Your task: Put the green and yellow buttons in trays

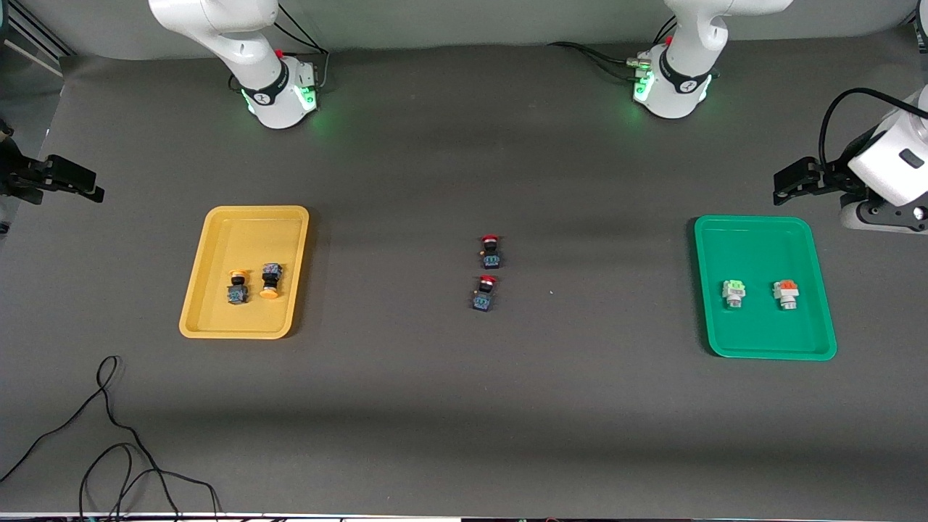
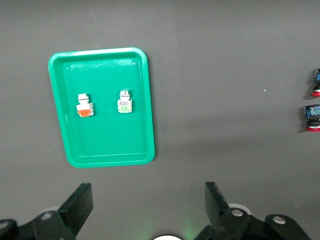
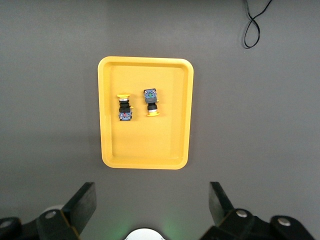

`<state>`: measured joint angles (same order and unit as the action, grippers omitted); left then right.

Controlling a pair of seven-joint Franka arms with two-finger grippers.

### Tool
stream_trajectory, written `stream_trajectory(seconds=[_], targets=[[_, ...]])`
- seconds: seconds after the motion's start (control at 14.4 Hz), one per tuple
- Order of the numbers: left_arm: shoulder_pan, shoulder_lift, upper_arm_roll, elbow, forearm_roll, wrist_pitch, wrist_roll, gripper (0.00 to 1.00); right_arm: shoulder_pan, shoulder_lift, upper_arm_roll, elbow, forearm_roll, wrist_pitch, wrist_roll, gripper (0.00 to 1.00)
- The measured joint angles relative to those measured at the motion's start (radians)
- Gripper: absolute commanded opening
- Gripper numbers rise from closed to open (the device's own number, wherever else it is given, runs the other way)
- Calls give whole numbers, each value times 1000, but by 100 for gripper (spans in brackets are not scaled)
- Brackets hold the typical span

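The yellow tray [image 1: 246, 232] holds two yellow-capped buttons [image 1: 238, 288] [image 1: 270, 281], side by side; both also show in the right wrist view [image 3: 124, 108] [image 3: 151, 102] in the yellow tray [image 3: 145, 145]. The green tray [image 1: 754, 246] holds a white button with a green block [image 1: 734, 293] and one with an orange block [image 1: 785, 293]; the left wrist view shows the tray [image 2: 110, 140] and these buttons [image 2: 125, 102] [image 2: 84, 105]. My left gripper [image 1: 786, 185] [image 2: 147, 192] is open and empty, raised beside the green tray. My right gripper [image 1: 72, 181] [image 3: 152, 192] is open and empty, raised beside the yellow tray.
Two red-capped black-blue buttons [image 1: 490, 250] [image 1: 484, 293] stand on the grey mat midway between the trays. A black cable [image 1: 116, 435] loops on the mat near the front camera at the right arm's end.
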<state>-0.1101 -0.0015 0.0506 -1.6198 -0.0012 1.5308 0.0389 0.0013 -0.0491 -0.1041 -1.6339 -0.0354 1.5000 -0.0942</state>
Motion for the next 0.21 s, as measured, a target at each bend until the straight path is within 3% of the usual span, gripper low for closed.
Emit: stream_trajectory(seconds=[0.21], targets=[[0,0,0,0,0,0,0,100,0,0,-1,0,0,-5,0,100]])
